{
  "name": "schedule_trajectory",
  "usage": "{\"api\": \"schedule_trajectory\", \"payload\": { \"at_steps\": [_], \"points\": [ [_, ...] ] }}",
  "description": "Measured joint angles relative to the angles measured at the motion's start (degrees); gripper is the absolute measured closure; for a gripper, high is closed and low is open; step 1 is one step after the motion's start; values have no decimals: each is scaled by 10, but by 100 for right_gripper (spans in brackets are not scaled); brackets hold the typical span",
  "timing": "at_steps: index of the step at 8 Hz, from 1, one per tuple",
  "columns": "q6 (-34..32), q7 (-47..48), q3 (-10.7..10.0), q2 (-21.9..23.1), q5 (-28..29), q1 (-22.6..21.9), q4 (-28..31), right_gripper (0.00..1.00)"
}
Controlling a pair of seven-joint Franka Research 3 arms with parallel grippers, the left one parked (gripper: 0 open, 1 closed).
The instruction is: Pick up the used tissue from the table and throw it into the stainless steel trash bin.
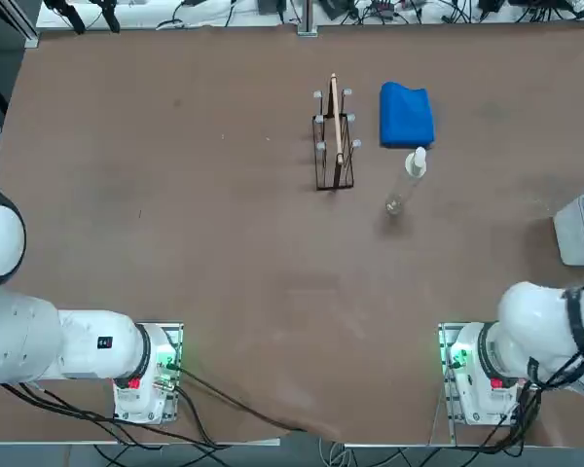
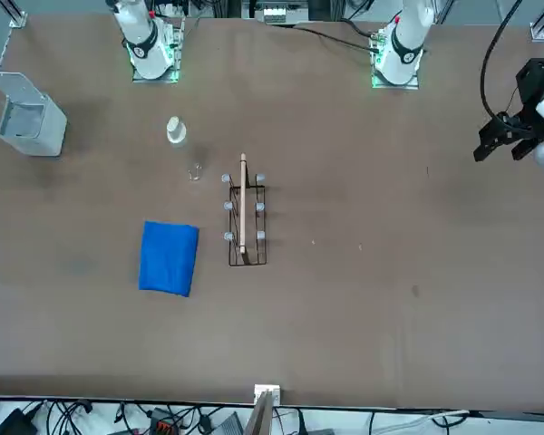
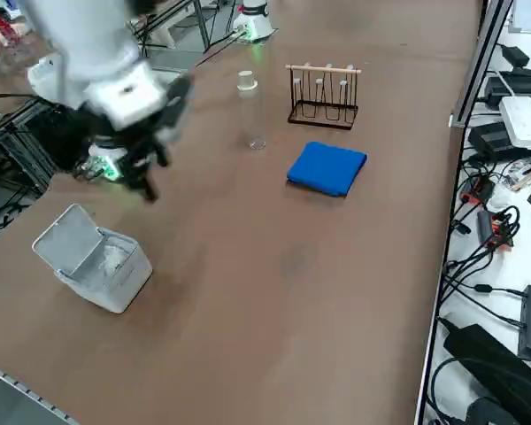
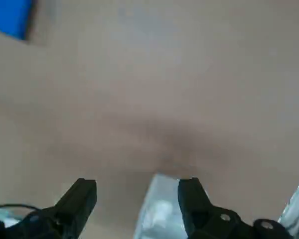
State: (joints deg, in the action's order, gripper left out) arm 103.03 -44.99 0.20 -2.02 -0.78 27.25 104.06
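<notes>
The stainless steel trash bin [image 3: 93, 258] stands open near the table's right edge, its lid tipped back. It also shows in the top view [image 1: 579, 230] and the front view [image 2: 23, 115]. A pale crumpled patch inside the bin [image 3: 117, 257] looks like the used tissue; I see no tissue on the table. My right gripper [image 3: 149, 177] hangs a little above the bin, toward the robot's base. It is open and holds nothing. In the wrist view the gripper [image 4: 137, 186] has its dark fingers [image 4: 82, 196] spread, with the bin [image 4: 159, 211] showing between them.
A dark wire rack [image 1: 333, 136] with a wooden bar stands mid-table at the back. The blue cloth [image 1: 406, 115] lies beside it. A slim white-topped clear bottle [image 1: 409, 175] stands just in front of the cloth. Cables and boxes lie beyond the far edge.
</notes>
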Motion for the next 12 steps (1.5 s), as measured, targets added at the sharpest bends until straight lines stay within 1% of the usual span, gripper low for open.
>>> {"api": "schedule_trajectory", "payload": {
  "at_steps": [3,5,7,9,12],
  "points": [
    [-2,147,4,0,1,-139,-61,0],
    [-16,247,5,0,1,-210,-80,0],
    [-51,315,5,0,3,-254,-106,0],
    [-85,371,4,2,13,-276,-128,0],
    [-91,413,3,6,17,-312,-130,0]
  ]
}}
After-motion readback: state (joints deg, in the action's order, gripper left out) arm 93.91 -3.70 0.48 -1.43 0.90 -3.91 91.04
